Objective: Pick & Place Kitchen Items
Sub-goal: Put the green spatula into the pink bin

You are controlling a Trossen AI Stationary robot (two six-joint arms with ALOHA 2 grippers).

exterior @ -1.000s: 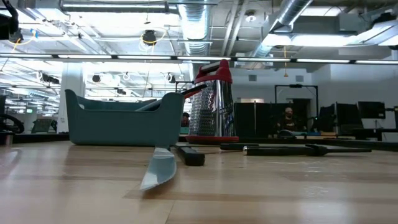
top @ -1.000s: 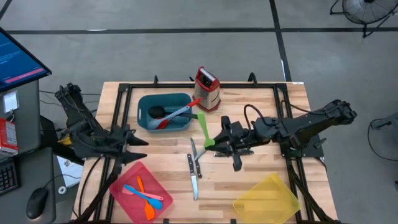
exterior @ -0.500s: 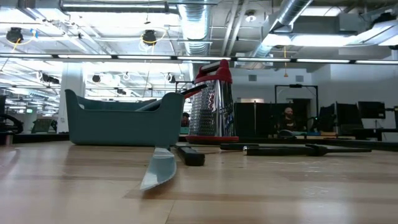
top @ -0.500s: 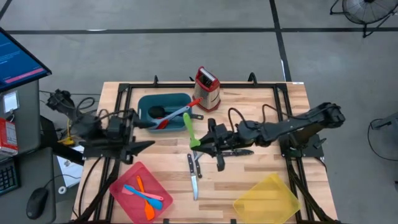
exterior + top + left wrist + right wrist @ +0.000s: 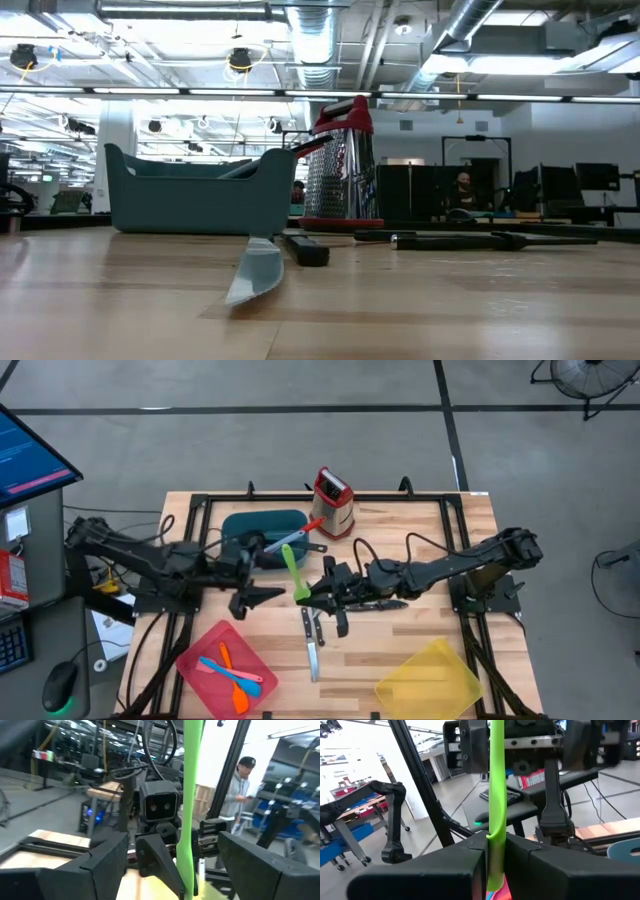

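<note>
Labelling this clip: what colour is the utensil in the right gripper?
Bright green utensil, clearest in the right wrist view.

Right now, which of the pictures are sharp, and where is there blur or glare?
High view: sharp and evenly lit. Low view: the knife blade near the lens is soft, the ceiling lights glare. Left wrist view: blurred; the green utensil smears. Right wrist view: the right claw is shut on it, and the window behind is washed out.

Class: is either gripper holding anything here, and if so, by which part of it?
The right gripper is shut on the green utensil, gripping one end of it. The left gripper is open and holds nothing.
</note>
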